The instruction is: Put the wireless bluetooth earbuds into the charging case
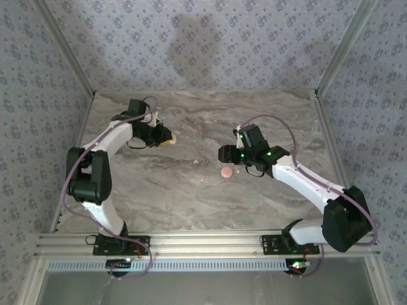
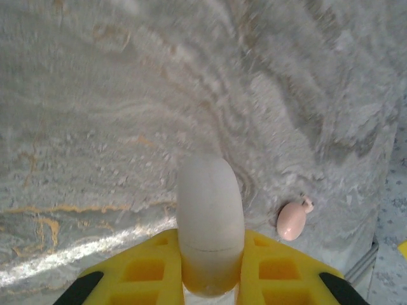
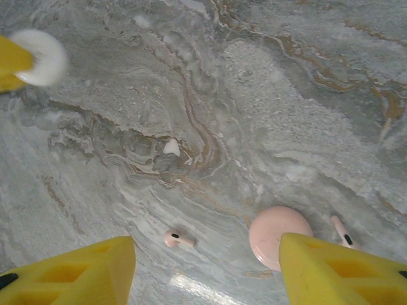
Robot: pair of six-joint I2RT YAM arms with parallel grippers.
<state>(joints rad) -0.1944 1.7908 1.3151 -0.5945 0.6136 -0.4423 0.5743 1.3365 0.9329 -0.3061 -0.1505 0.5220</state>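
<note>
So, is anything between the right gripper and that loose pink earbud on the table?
Nothing visible. The right gripper hangs with jaws open, the pink earbud on bare marble ahead of it; the pink disc lies beside, apart.

At 5 o'clock in my right wrist view, a yellow fingertip (image 3: 343, 270) of my right gripper (image 3: 206, 273) covers the lower end of a pink earbud (image 3: 339, 227) and the rim of the pink disc (image 3: 276, 235) beside it. At 10 o'clock a white round thing (image 3: 41, 56) is blurred, its yellow holder cut by the frame edge. From above, the speck (image 1: 205, 180) near the disc is too small to name.
</note>
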